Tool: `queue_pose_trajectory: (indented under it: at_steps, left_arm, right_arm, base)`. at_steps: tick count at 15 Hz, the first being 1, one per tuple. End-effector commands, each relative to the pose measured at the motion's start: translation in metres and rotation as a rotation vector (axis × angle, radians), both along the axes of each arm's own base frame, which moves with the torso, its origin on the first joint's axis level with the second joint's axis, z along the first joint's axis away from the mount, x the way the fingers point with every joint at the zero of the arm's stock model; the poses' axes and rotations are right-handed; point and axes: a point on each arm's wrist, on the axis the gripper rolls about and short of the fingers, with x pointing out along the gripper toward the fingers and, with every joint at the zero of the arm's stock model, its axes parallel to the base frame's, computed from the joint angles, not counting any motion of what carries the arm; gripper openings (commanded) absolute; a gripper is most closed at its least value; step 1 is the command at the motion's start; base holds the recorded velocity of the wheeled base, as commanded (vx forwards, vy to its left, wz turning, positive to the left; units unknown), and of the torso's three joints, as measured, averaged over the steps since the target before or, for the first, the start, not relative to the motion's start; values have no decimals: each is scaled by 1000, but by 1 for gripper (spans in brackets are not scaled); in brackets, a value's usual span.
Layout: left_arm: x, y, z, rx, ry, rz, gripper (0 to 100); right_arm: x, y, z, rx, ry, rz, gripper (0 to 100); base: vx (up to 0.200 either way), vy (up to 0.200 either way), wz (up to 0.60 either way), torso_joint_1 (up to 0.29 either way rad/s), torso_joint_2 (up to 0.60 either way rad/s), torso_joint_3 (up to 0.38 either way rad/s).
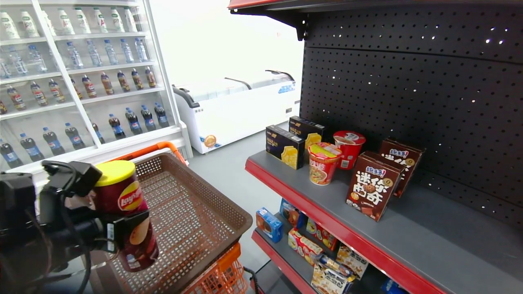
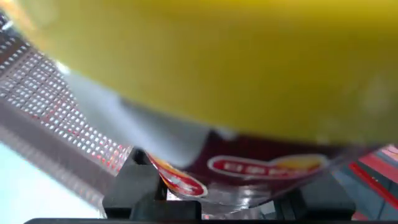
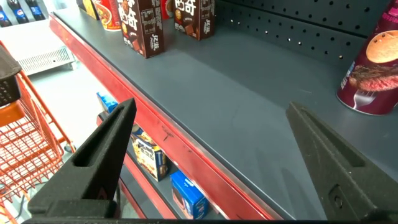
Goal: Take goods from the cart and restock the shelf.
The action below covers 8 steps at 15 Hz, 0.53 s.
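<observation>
Left gripper [image 1: 122,230]: low, across the aisle from the grey shelf board with the red front lip [image 1: 429,237]. Its fingers [image 1: 127,225] are clamped round the middle of a tall dark red chip can with a yellow plastic lid [image 1: 122,196]. The can is near upright, lid up, leaning slightly. It hangs over the near side of the brown perforated plastic basket [image 1: 241,218], which sits on the orange wire cart [image 1: 220,277].

Right gripper [image 3: 211,107]: above the shelf's red lip, fingers spread wide, holding nothing.

On the shelf, bare board runs between two brown cardboard boxes [image 1: 374,185] and a second maroon can [image 3: 373,68] near the black pegboard back [image 1: 408,81]. Beyond the boxes stand two red noodle cups [image 1: 323,163], then two dark blue boxes [image 1: 286,146].
</observation>
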Motion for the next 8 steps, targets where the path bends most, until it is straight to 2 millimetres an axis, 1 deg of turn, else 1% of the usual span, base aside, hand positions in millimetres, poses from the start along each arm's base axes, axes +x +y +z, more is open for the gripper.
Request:
queue_pose_trajectory:
  at_steps: [1,2,4,5,6,8]
  left_arm:
    - [-76,4,25,-20,-165,-16,0]
    - [-95,5,18,-14,-202,-16,0]
    - [-115,7,8,2,-282,-18,0]
    - [-118,7,7,7,-306,-9,0]
    - [-123,8,12,11,-367,25,0]
    - [-125,12,14,14,-380,67,0]
  right_arm:
    - [0,0,0,0,1,0,100]
    - [0,0,0,0,1,0,100]
    - [0,0,0,0,1,0,100]
    - [0,0,0,0,1,0,100]
    - [0,0,0,0,1,0,100]
    - [0,0,0,0,1,0,100]
  base:
    - [0,0,0,0,0,0]
    - [0,0,0,0,0,0]
    - [0,0,0,0,0,0]
    - [0,0,0,0,0,0]
    - [0,0,0,0,0,0]
    - [0,0,0,0,0,0]
